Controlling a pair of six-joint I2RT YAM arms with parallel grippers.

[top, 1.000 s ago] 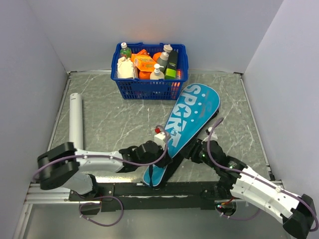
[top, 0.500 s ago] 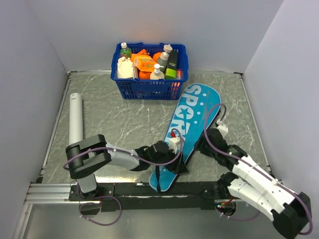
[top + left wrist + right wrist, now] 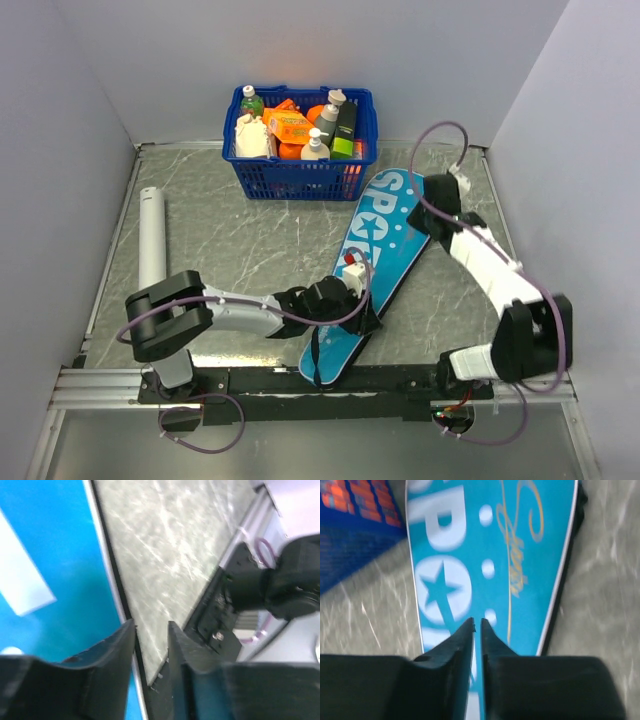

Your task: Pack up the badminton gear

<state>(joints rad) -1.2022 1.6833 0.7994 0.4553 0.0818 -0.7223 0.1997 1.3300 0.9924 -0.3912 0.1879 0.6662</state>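
Over the "SPORT" case, left end effector stands slightly parted, right end effector seemingly closed.

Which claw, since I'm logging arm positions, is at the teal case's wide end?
The right claw, over the case's broad lettered end by the blue basket; the left claw is nearer its narrow end.

Lab test booth: plain white walls around marbled tabletop.
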